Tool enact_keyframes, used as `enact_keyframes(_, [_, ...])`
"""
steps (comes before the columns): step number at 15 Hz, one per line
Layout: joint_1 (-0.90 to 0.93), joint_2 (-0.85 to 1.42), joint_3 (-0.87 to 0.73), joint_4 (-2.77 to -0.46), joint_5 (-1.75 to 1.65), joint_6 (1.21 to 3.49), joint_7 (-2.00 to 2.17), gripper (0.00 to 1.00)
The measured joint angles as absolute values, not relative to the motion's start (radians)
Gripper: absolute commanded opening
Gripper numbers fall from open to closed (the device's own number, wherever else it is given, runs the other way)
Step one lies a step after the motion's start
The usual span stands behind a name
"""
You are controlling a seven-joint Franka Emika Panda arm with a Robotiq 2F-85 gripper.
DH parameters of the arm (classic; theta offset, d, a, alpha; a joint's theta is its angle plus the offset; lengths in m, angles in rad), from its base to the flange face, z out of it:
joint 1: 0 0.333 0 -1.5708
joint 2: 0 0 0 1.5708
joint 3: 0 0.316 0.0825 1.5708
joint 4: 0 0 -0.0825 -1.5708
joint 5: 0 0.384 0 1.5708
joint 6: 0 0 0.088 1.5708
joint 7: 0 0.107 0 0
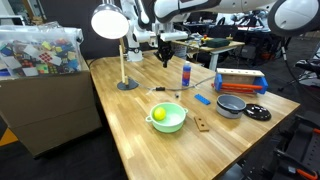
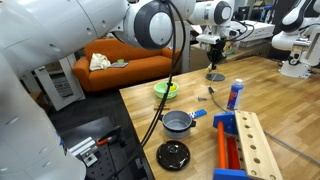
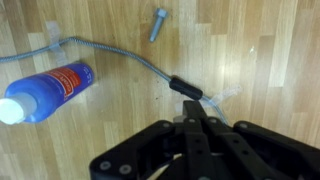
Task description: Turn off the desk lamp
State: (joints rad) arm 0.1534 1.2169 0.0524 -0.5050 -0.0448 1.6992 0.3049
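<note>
Arm: smooth white rounded shells, glossy, bulky in the near foreground of an exterior view.
Joint cap: round, grey face set inside a black ring.
Cable: thin, black, comes off the arm just beside the cap.
Upper links: in an exterior view the same white, with dark bands at the joints and a darker section toward the wrist.
Gripper: matt black throughout in the wrist view. Angular linkage bars widen from a narrow tip to a broad body. Small round pivot points show on the outer bars.
Markings: too small to read on any part.
</note>
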Motion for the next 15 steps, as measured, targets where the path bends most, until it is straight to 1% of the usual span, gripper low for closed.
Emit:
enact_keyframes(5, [0.167, 1.219, 0.051, -0.501, -0.099, 1.812, 0.297, 0.01])
enact_keyframes(15, [0.171, 1.222, 0.051, -0.501, -0.101, 1.815, 0.297, 0.00])
